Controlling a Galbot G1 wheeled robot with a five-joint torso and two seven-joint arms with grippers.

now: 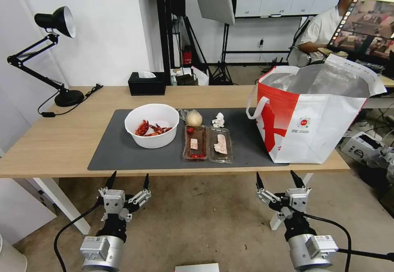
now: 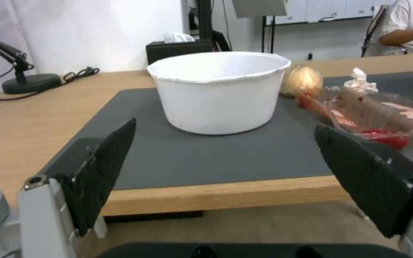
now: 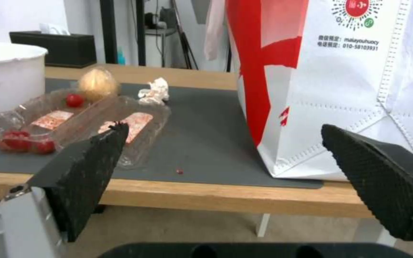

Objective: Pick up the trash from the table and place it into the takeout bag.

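Trash sits untouched on the dark mat point(image 1: 123, 157) of the surface point(image 1: 49, 140): the white bowl point(image 1: 152, 125) of crayfish shells at the left, the clear hinged tray point(image 1: 207, 142) just beside it at 3 o'clock, the wrapped beige ball point(image 1: 194, 118) and crumpled tissue point(image 1: 218, 120) at the tray's 12 o'clock. The takeout bag point(image 1: 316, 120) stands open at the mat's 3 o'clock end. Both arms wait just off the near edge, the left end effector point(image 1: 127, 180) in front of the bowl and the right end effector point(image 1: 280, 178) nearer the bag, each with fingers spread wide and empty. Judging by this, the task is at its start, no pick begun. A first move would call for moving an arm forward over the edge and reaching to one piece.
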